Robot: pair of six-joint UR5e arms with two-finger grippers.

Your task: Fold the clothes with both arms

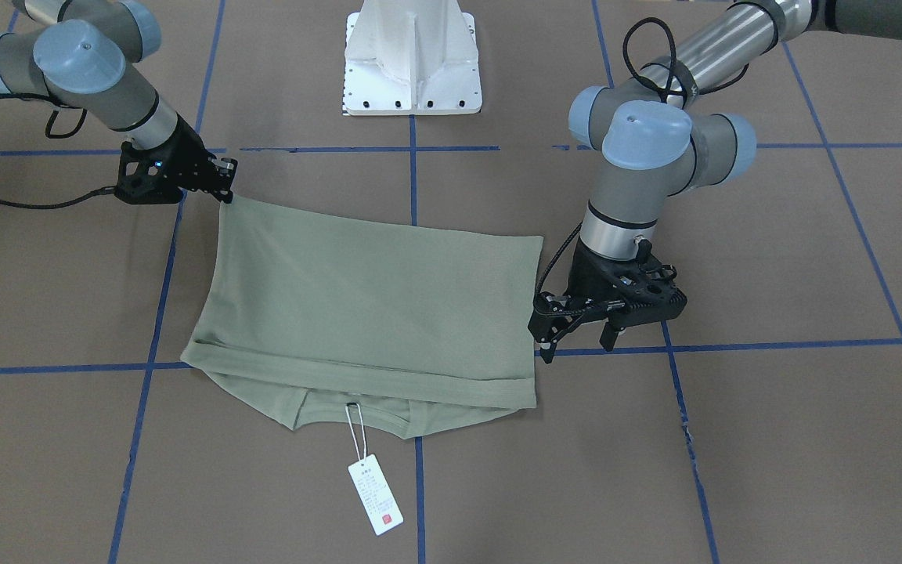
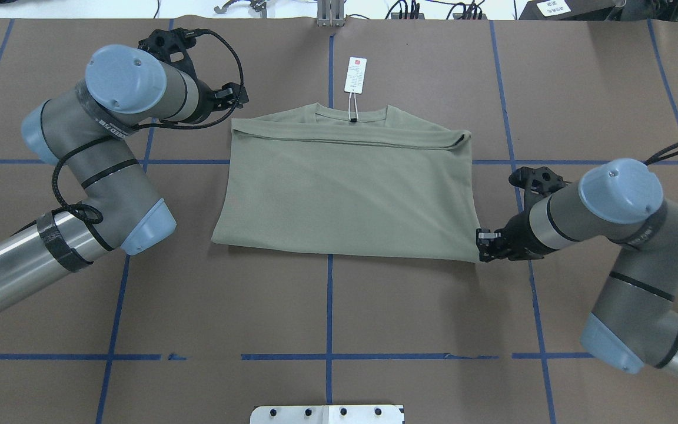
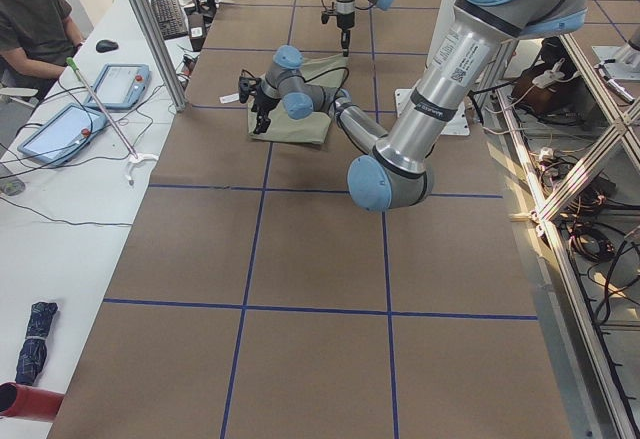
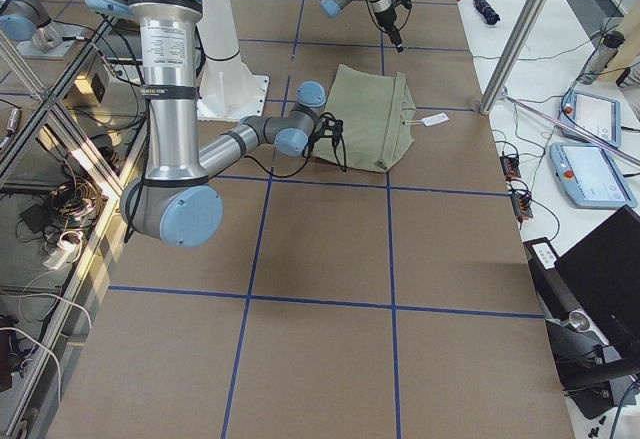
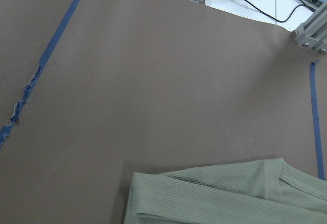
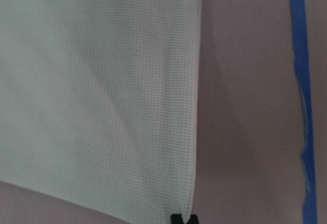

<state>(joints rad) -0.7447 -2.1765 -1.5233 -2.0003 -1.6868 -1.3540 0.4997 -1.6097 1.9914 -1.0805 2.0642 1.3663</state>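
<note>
shirt [image 1: 373, 298]: sage green knit, folded into a rough rectangle and lying flat between the two grippers. One corner pinched by the right gripper, the opposite side just beside the left gripper.

right gripper [image 1: 226, 182]: clamped tight on the shirt's corner, the one on the robot-base side. In the wrist cam, black fingertips [image 6: 177, 218] right on the fabric edge. Corner tugged out to a bit of a point.

left gripper [image 1: 579, 342]: fingers spread apart, pointing down, holding nothing. Parked right off the shirt's side edge, near the corner with the doubled-over band. Not actually touching cloth.

folded band [image 1: 357, 380]: thick doubled edge along the side far from the right gripper, ending close to the left gripper.

neckline [image 1: 353, 415]: round ribbed collar poking out past that band.

hang tag [image 1: 375, 495]: white with a little red square, on a string from the neckline. Flat on the table beyond the collar, well apart from both grippers, nearer the left one.

table [image 1: 733, 470]: brown top with a blue tape grid, under both grippers.

pedestal [image 1: 412, 59]: white metal base, well apart from both grippers.
</note>
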